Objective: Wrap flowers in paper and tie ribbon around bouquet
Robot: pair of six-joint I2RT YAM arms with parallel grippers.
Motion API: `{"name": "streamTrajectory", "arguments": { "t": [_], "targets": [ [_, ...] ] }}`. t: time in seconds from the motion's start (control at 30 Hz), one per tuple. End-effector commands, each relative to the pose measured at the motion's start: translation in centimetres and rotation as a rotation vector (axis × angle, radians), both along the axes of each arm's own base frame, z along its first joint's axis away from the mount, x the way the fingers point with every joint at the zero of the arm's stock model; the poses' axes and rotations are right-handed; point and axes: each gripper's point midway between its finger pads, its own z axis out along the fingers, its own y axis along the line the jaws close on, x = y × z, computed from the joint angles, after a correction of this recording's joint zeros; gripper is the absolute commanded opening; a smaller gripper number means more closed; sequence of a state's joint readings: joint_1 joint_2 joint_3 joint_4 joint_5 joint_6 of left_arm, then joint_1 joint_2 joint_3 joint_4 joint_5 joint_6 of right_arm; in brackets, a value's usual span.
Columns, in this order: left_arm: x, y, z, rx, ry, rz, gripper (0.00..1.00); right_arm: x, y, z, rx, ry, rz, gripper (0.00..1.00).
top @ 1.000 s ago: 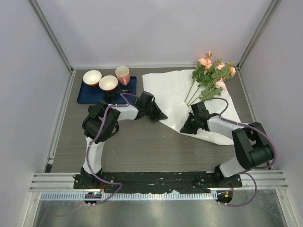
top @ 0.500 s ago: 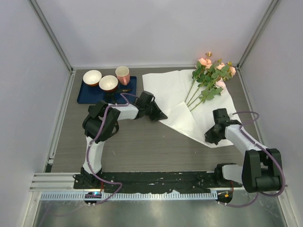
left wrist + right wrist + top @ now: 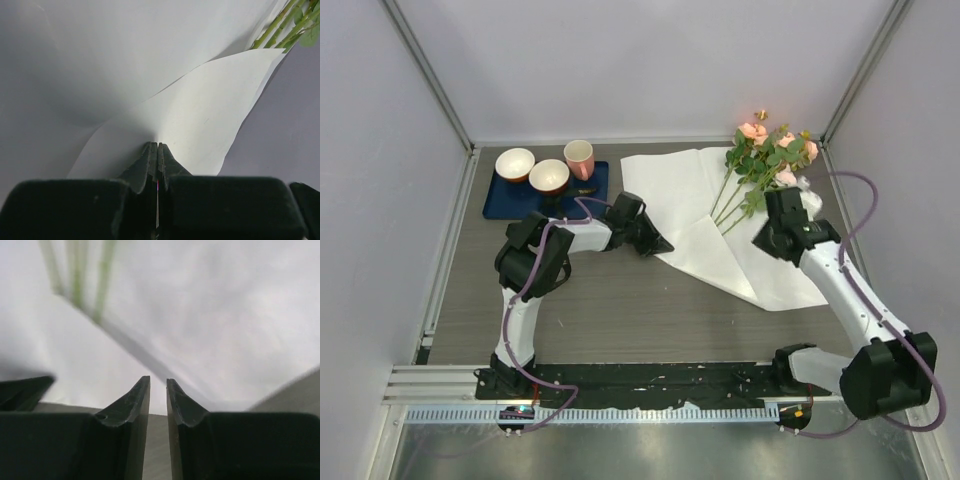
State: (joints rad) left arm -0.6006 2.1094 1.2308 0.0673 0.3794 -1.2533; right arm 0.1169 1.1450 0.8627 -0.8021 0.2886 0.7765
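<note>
Right gripper (image 3: 158, 382) swung up twd the flowers (image 3: 770, 155), jaws slightly apart, empty; left gripper (image 3: 157, 146) pinching paper (image 3: 690, 200) edge. Nothing wrapped or tied yet tbh.

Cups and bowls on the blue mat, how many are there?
3: one white bowl at the left end of the mat, a second bowl beside it, a pink cup at the right.

The right arm (image 3: 845, 285) is swinging away from the middle of the paper (image 3: 680, 190) toward the table's (image 3: 620, 300) far right corner, bringing the right gripper (image 3: 760, 240) just beside the flower stems (image 3: 728, 200), its jaws parting slightly.
</note>
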Motion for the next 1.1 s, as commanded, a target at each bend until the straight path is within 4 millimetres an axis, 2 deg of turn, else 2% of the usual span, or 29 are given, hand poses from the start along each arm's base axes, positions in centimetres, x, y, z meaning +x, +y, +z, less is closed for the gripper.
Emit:
{"name": "streamTrajectory", "arguments": {
  "t": [0.0,0.03,0.07,0.1,0.13,0.17,0.2,0.23,0.27,0.3,0.37,0.43,0.57,0.67,0.7,0.77,0.83,1.0,1.07],
  "targets": [
    [-3.5,4.9,-8.5,0.28,0.162,0.029,0.0,5.8,8.6,4.5,-0.017,-0.17,0.434,0.27],
    [-3.4,4.9,-8.3,0.279,0.158,0.027,0.0,6.9,12.8,4.2,0.136,-0.208,0.515,0.27],
    [-3.3,5.0,-8.2,0.282,0.151,0.024,0.0,6.9,15.7,4.0,0.221,-0.231,0.573,0.24],
    [-3.3,5.0,-8.1,0.286,0.15,0.026,0.0,6.3,17.6,2.5,0.305,-0.227,0.607,0.2],
    [-3.3,5.1,-8.1,0.291,0.147,0.024,0.0,7.5,19.4,2.7,0.357,-0.305,0.622,0.17],
    [-3.3,5.1,-7.9,0.292,0.138,0.019,0.0,7.4,20.2,2.0,0.392,-0.303,0.607,0.08],
    [-3.2,5.2,-7.9,0.297,0.132,0.016,0.0,6.9,20.2,0.4,0.39,-0.273,0.6,0.0],
    [-3.3,5.2,-7.8,0.296,0.13,0.013,0.0,6.5,19.7,-1.3,0.368,-0.219,0.576,0.0],
    [-3.2,5.2,-7.8,0.299,0.126,0.01,0.0,6.8,18.2,-2.5,0.295,-0.2,0.527,0.0],
    [-3.3,5.3,-8.0,0.305,0.132,0.009,0.0,6.3,17.6,-3.4,0.276,-0.17,0.529,0.0],
    [-3.4,5.4,-8.3,0.315,0.136,0.008,0.0,6.5,15.9,-3.8,0.183,-0.171,0.507,0.0],
    [-3.6,5.5,-8.7,0.322,0.147,0.005,0.0,6.9,15.4,-3.5,0.129,-0.186,0.55,0.0],
    [-3.7,5.4,-9.1,0.32,0.163,0.008,0.0,8.8,17.6,-2.0,0.153,-0.221,0.651,0.01],
    [-3.6,5.6,-9.0,0.325,0.16,0.022,0.0,10.1,21.0,-1.9,0.28,-0.215,0.706,0.02],
    [-3.6,5.7,-8.9,0.329,0.157,0.024,0.0,10.1,22.1,-2.8,0.309,-0.191,0.719,0.02],
    [-3.5,5.8,-8.7,0.332,0.151,0.024,0.0,9.4,24.6,-3.3,0.385,-0.186,0.764,0.02],
    [-3.4,5.9,-8.6,0.34,0.143,0.024,0.0,9.1,25.2,-4.6,0.434,-0.173,0.745,0.0],
    [-2.9,6.0,-7.6,0.356,0.081,-0.023,0.0,7.8,23.8,-7.9,0.397,-0.11,0.716,0.0],
    [-2.3,5.4,-5.7,0.326,0.021,-0.055,0.0,7.2,23.1,-9.4,0.389,-0.071,0.691,0.0]
  ]
}}
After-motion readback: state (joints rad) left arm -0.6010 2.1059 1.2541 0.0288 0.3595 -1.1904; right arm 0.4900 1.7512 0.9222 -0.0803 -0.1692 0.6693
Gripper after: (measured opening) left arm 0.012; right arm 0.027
